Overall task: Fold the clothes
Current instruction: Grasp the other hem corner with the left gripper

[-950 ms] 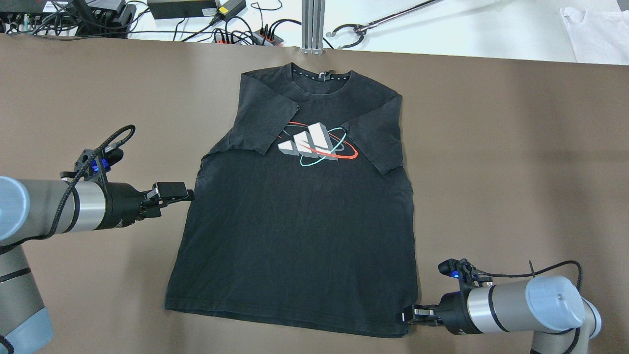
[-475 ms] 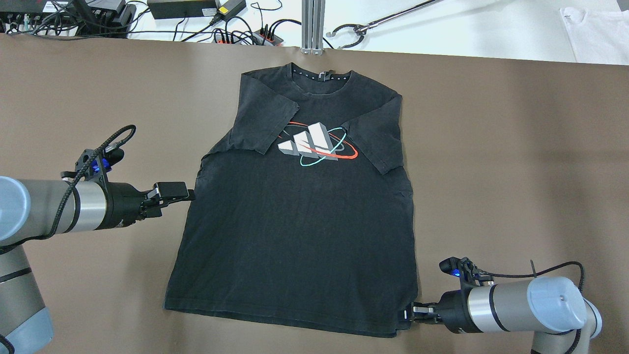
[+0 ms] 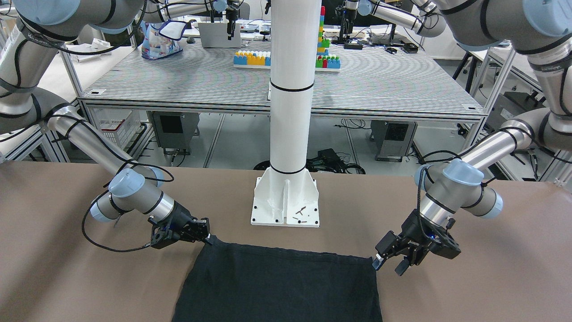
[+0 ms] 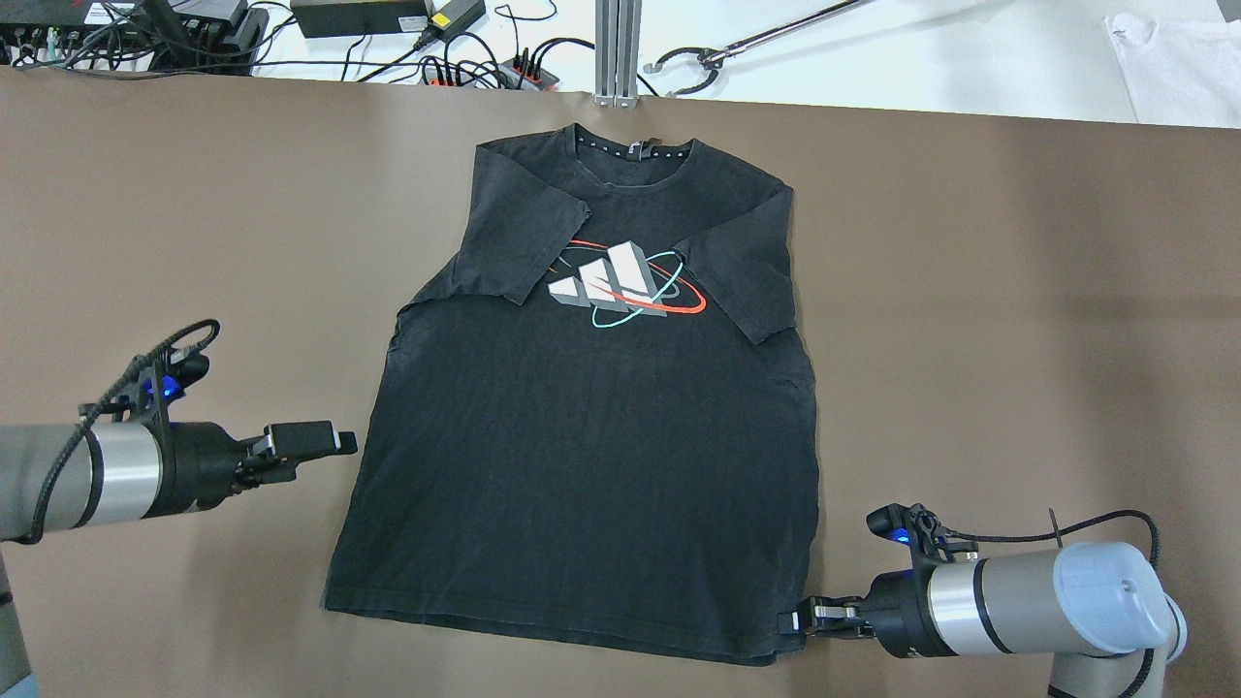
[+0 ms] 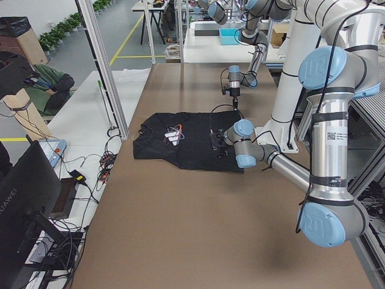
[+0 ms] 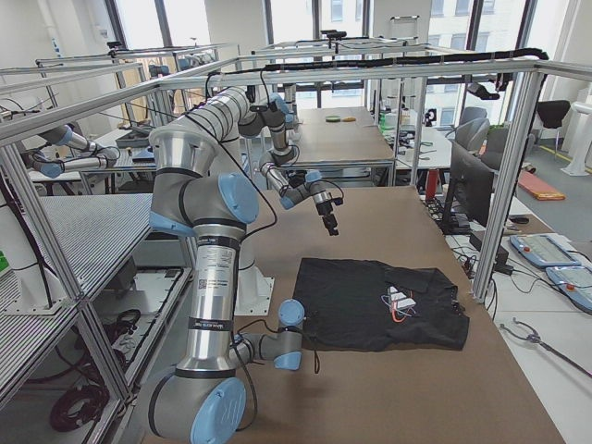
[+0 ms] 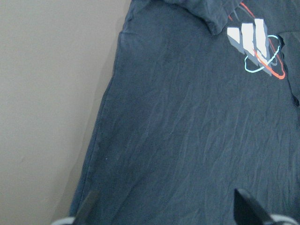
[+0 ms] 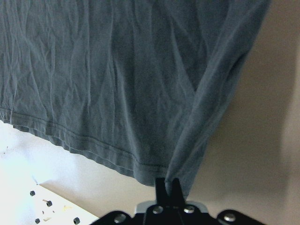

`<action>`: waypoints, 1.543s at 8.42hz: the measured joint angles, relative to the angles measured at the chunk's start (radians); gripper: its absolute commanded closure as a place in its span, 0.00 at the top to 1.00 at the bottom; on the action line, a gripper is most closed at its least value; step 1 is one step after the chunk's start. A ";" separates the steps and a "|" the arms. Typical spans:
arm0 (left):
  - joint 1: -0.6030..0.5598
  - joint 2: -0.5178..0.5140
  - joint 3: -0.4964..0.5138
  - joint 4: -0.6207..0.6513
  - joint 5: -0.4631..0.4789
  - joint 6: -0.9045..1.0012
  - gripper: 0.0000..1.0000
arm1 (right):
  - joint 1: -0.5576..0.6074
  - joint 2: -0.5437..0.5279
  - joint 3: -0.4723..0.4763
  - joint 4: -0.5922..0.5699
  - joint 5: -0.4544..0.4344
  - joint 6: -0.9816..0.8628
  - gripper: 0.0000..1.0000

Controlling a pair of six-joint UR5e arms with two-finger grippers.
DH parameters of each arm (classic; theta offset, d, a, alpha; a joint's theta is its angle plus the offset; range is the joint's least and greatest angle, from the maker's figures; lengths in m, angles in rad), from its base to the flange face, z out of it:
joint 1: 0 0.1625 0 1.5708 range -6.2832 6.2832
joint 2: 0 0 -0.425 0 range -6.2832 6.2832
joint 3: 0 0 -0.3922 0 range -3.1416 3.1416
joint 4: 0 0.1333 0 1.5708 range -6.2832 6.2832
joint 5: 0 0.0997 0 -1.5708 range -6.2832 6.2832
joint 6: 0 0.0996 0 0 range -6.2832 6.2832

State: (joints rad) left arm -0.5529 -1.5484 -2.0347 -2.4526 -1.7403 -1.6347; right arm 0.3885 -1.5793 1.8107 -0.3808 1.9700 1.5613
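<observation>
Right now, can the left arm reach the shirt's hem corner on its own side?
Probably yes. The left end effector hangs open just off the shirt, and only table lies between it and that corner.

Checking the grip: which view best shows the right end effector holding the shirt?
Right wrist view: close up, the right end effector pinches the shirt hem corner. Overhead and front-facing show it small; side views, barely.

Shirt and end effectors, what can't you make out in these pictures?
Front-facing view: shirt cut off by the bottom edge, collar unseen.
Overhead view: neck label too small to read.
Left wrist view: left end effector blurred, cropped by the bottom edge.
</observation>
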 measured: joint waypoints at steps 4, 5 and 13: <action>0.267 0.060 0.007 -0.053 0.276 -0.019 1.00 | 0.013 0.000 0.032 0.008 0.002 0.000 0.00; 0.296 0.070 0.020 -0.055 0.302 -0.018 0.99 | 0.014 0.001 0.034 0.008 0.002 0.000 0.00; 0.373 0.041 0.126 -0.052 0.388 -0.016 0.62 | 0.017 0.002 0.035 0.008 0.003 0.000 0.00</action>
State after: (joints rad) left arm -0.1803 -1.5075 -1.9091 -2.5048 -1.3526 -1.6506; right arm 0.4056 -1.5772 1.8454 -0.3727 1.9729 1.5616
